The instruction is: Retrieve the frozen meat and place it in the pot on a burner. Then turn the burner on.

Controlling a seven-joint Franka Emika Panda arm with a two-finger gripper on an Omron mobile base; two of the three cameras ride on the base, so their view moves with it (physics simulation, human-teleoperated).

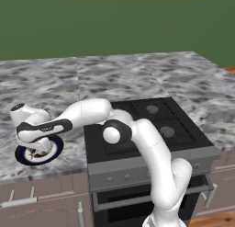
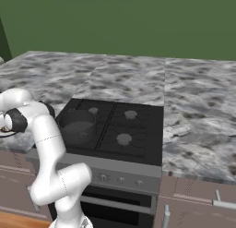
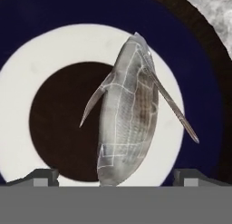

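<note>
The frozen meat (image 3: pixel 129 114), a pale grey mottled lump, lies on a plate (image 3: pixel 27 73) with a dark blue rim, a white ring and a brown centre. My gripper (image 3: pixel 115 177) is open right above it, with one dark fingertip (image 3: pixel 41 177) on each side of the lump and neither touching it. From the left base camera, my hand hovers low over the same plate (image 1: pixel 51 151) on the counter left of the stove. The dark grey pot (image 2: pixel 78 125) stands on the front left burner of the black cooktop (image 2: pixel 138 130).
The other burners (image 2: pixel 124 139) stand bare under black grates. A row of knobs (image 2: pixel 120 179) runs along the stove's front panel. Marble counter (image 1: pixel 114 79) stretches behind and to both sides. My arm's elbow (image 1: pixel 114 132) hangs over the cooktop's left part.
</note>
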